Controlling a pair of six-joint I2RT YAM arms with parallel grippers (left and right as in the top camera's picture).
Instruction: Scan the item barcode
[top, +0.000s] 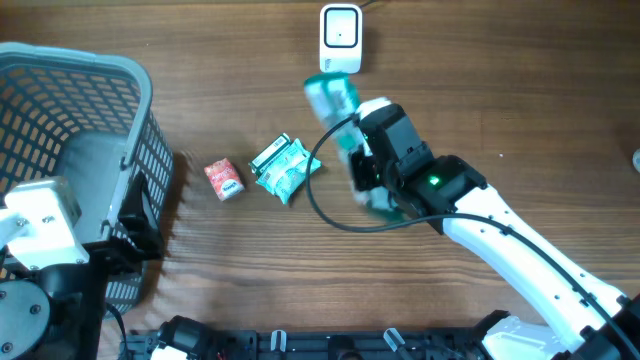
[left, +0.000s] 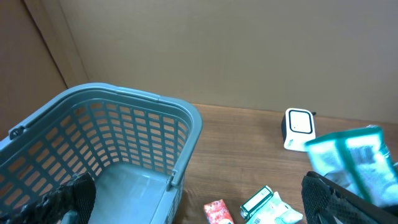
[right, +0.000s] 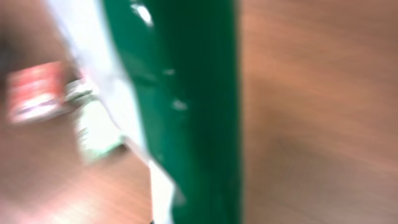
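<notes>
While the left tool (left: 196, 190) gapes, the right tool (top: 364, 168) clamps a teal packet (top: 331, 100) near the scanner (top: 340, 32)

The grey plastic lattice basket (top: 100, 90) sits at the left edge of the wooden table (top: 520, 100). At the far edge stands the white boxy scanner (top: 340, 38), the teal-and-white plastic packet (top: 335, 105) just before it. Mid-table, the small red carton (top: 224, 179) lies left of the green-and-white foil pouch (top: 285, 168).
</notes>
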